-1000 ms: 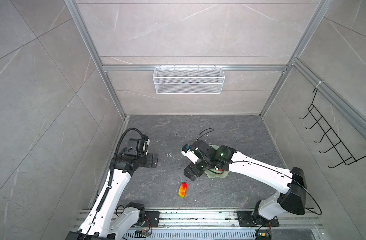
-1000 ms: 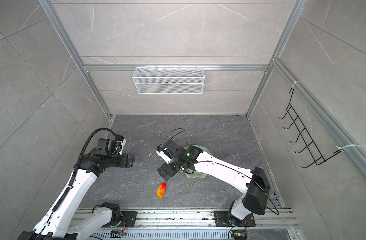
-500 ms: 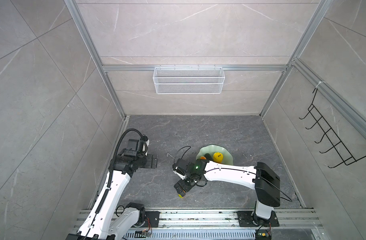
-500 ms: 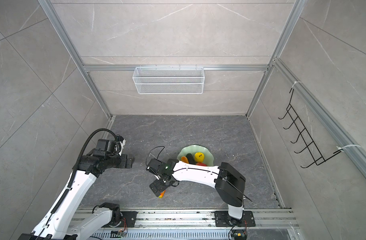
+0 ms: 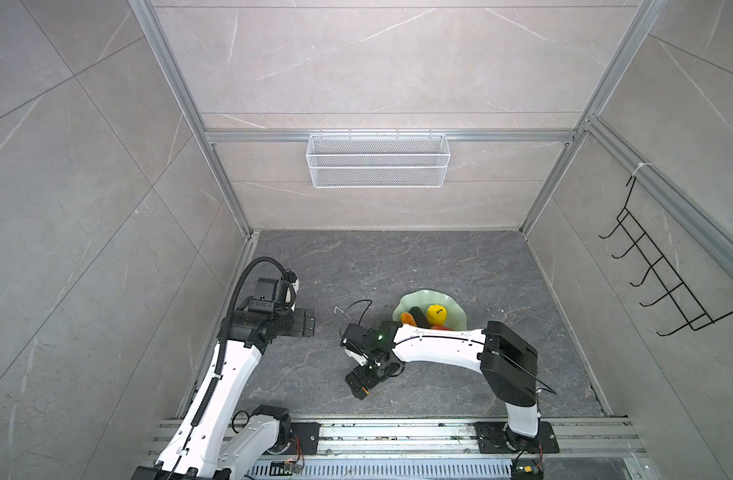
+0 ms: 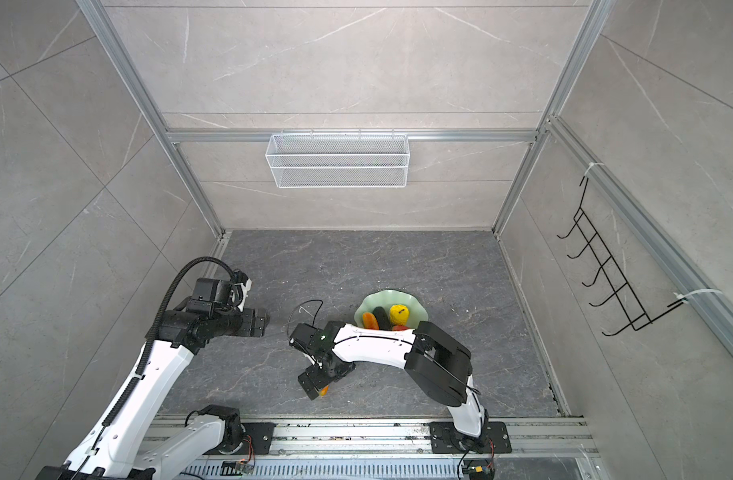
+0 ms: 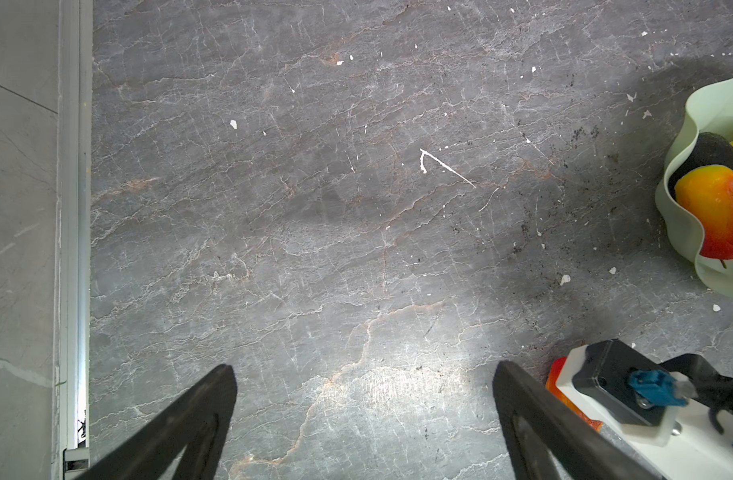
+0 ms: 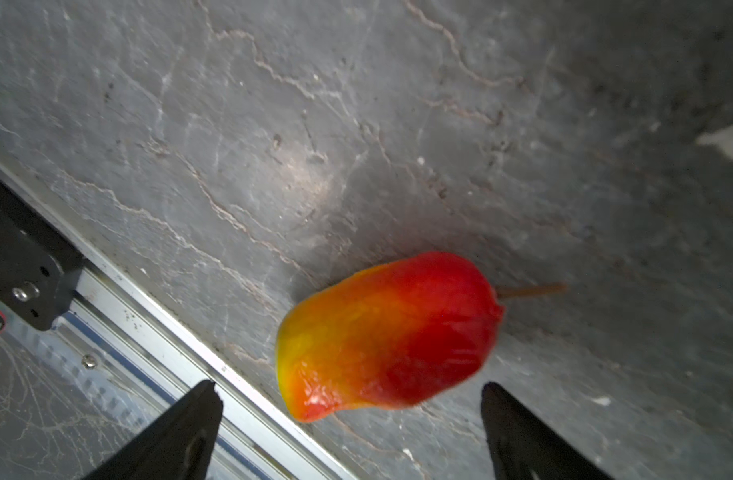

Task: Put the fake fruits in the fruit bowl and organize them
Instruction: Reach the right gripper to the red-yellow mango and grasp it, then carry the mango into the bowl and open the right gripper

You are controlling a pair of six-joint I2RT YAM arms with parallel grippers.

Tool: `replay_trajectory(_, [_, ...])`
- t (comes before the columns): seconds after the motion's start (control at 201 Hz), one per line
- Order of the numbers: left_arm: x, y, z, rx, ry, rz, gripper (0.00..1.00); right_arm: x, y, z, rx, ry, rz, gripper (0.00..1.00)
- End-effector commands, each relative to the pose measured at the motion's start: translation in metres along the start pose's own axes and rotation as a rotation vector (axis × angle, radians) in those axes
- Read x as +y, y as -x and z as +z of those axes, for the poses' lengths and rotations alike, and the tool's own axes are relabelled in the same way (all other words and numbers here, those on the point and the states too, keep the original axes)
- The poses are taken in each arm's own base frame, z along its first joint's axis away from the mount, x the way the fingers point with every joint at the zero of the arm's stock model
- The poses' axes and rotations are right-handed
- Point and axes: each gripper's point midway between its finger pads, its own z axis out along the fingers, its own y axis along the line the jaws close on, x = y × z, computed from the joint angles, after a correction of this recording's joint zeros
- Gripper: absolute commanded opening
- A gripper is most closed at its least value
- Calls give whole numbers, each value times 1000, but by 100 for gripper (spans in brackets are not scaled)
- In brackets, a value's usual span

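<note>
Our right claw (image 8: 348,388) gapes wide, empty, over a glossy red-orange elongated fake fruit (image 8: 389,336); left claw (image 7: 365,368) likewise spread, empty.

The fruit on the worktop (image 8: 385,336) grades from red through orange to yellow-green, with a brown stem. My right fingers (image 8: 182,432) are black. The bowl (image 5: 421,297) is pale mint green. It holds one yellow fruit (image 5: 435,314), one blackish fruit (image 5: 417,315), one orange-red fruit (image 5: 407,319) and one red fruit. The worktop (image 7: 315,208) is dark grey, pale-veined and white-flecked.
</note>
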Motion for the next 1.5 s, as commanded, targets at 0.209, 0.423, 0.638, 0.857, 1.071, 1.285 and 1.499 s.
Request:
replay_trajectory(0.209, [2,3,-11,-28,13,-3,100,6,22,12,-16,0,-7,96])
replay_trajectory(0.423, [3,1,-10,-23,14,-5,100,0,32,14,-34,-30,0,84])
replay_trajectory(0.638, [3,-2,-11,-27,18,-5,100,-10,35,21,-17,-90,-4,55])
replay_trajectory(0.857, [4,-2,-10,-25,20,-3,100,-13,36,3,-42,-117,-29,36])
replay_trajectory(1.071, [1,0,-6,-23,7,-2,100,-26,38,-62,-174,-130,-32,28])
replay_trajectory(1.285, [-3,5,-2,-23,-17,-4,100,-103,31,-130,-395,-203,152,28])
replay_trajectory(1.499, [-5,10,-4,-31,-24,-3,100,-173,21,-159,-542,-310,302,27])
